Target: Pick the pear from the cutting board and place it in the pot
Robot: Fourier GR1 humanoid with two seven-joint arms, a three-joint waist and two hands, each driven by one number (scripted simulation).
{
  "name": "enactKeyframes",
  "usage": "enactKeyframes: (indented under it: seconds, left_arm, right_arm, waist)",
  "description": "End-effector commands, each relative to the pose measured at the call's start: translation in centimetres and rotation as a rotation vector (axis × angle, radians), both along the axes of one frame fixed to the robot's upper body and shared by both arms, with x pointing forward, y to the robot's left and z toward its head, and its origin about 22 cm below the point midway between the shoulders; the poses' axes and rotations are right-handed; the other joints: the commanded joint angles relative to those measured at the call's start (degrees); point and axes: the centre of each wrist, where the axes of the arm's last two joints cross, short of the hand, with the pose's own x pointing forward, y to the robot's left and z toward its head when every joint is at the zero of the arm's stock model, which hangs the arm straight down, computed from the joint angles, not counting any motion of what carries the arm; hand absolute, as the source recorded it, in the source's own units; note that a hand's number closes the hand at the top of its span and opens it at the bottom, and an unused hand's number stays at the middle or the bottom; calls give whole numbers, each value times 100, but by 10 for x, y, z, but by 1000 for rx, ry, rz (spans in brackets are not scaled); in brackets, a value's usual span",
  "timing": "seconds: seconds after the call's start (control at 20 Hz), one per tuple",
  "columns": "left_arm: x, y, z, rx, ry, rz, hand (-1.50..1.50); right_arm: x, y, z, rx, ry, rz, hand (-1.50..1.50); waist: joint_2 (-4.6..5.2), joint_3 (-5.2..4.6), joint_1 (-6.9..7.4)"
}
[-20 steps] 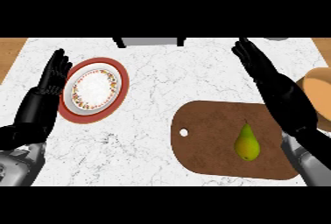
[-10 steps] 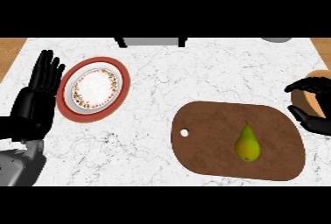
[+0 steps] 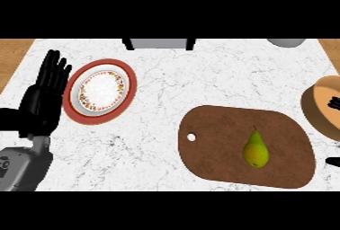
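Yellow-green pear [image 3: 256, 150] lies on the cutting board [image 3: 219, 134] — left hand [image 3: 40, 102] upright, fingers [image 3: 53, 72] straight, close together.

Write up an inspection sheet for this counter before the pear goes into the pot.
Surface: white marbled counter; wood shows at both far corners.
Job's things: pear lies on the brown cutting board, with no hand on it; pot at the right edge, partly cut off.
Clutter: red-rimmed plate at the left.
Hands: left hand open, resting at the left edge beside the plate; right hand shows only at the right edge by the pot, open or shut cannot be told.
Cables: nothing seen.
Surroundings: grey object and round grey thing at the far edge, both cut off.
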Motion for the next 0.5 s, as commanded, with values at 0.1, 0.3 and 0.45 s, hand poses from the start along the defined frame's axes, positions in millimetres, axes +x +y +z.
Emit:
enactKeyframes:
  seconds: [0.1,0.3,0.45]
  left_arm:
    - [0,-11,-3,-15,14,-10,0]
    - [8,-3,-5,6,18,15,0]
    - [2,-3,-3,-5,7,-7,0]
  right_arm:
    - [18,-24,46,-198,54,168,-150]
    - [18,3,36,-342,91,288,-150]
    - [41,12,48,-351,103,276,-150]
  waist:
    - [-41,-17,82]
    - [-65,-26,-28]
    - [-64,-25,15]
